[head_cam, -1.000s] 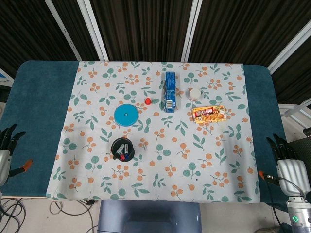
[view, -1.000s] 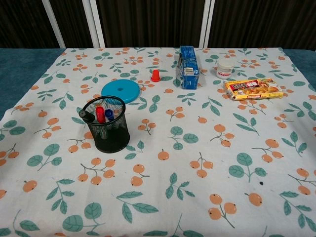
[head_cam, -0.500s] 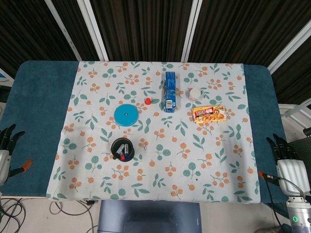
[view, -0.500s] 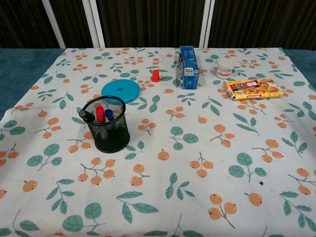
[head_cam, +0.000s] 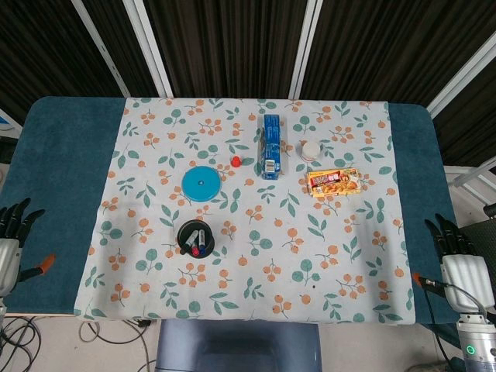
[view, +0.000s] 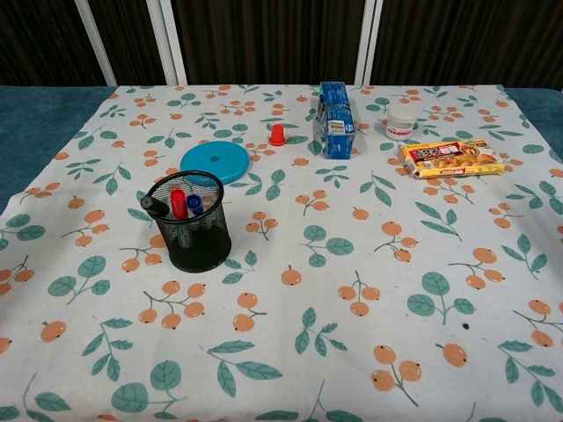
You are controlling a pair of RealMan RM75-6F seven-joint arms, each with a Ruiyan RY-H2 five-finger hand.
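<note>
In the head view my left hand [head_cam: 9,244] hangs off the table's left edge, fingers apart, holding nothing. My right hand [head_cam: 461,263] sits off the right edge near the front corner, fingers also apart and empty. Neither hand shows in the chest view. On the floral cloth [head_cam: 256,256] stand a black mesh pen cup [head_cam: 194,237] [view: 190,221] with markers, a blue round lid [head_cam: 201,184] [view: 215,162], a small red cap [head_cam: 235,161] [view: 277,134], a blue box [head_cam: 270,146] [view: 335,119], a small white jar [head_cam: 310,149] [view: 401,123] and a snack packet [head_cam: 333,182] [view: 451,157].
The table [head_cam: 58,178] is covered in dark blue felt that shows on both sides of the cloth. Dark slatted panels with white posts stand behind it. Cables lie on the floor at the lower left [head_cam: 23,337].
My left hand has shifted very slightly to the right at the table's left edge. Nothing else has moved.
</note>
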